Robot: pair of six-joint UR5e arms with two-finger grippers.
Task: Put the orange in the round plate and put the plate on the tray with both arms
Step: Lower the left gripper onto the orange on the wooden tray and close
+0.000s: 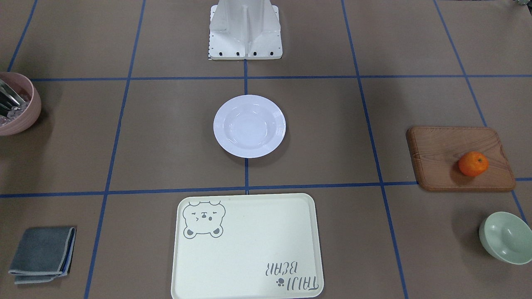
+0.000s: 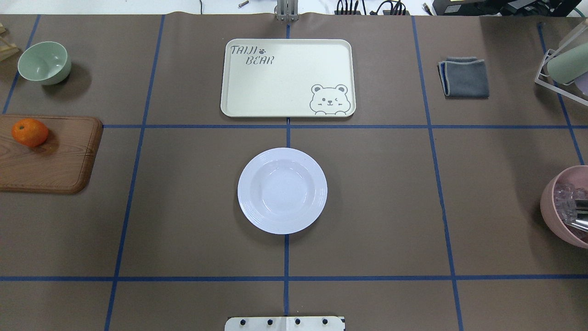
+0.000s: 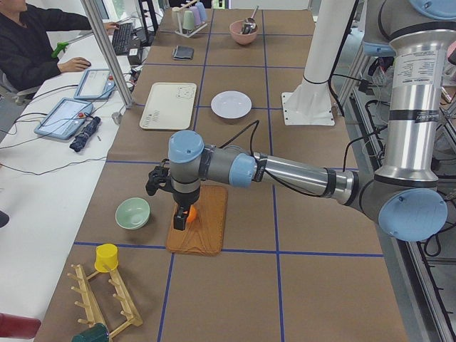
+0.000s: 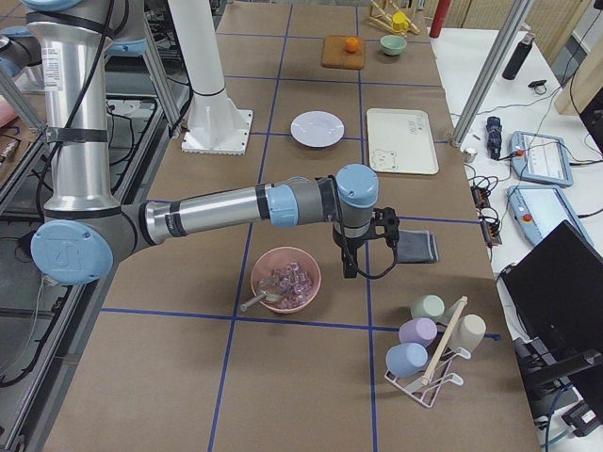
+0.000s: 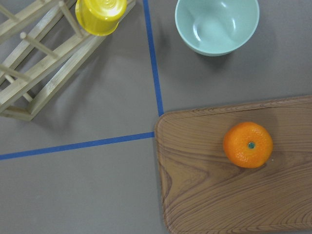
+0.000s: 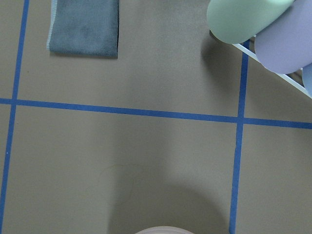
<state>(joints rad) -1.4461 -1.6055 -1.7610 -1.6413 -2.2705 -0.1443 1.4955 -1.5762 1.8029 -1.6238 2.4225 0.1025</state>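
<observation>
The orange [image 1: 473, 163] lies on a brown wooden board [image 1: 461, 158] at the robot's left end of the table; the left wrist view looks down on the orange [image 5: 248, 145]. The white round plate [image 2: 282, 190] sits empty at mid-table. Beyond it lies the cream tray [image 2: 287, 78], also empty. Only the side views show the grippers. The left gripper [image 3: 182, 221] hangs over the board, high above the orange [image 3: 190, 211]. The right gripper [image 4: 349, 268] hovers between a pink bowl and a grey cloth. I cannot tell whether either is open or shut.
A pale green bowl [image 2: 44, 62] stands beyond the board, near a wooden rack with a yellow cup [image 5: 100, 14]. The pink bowl [image 2: 567, 207] holds clear pieces and a metal utensil. A folded grey cloth [image 2: 464, 77], a cup rack [image 4: 429, 348] and a seated person [image 3: 32, 43] are nearby.
</observation>
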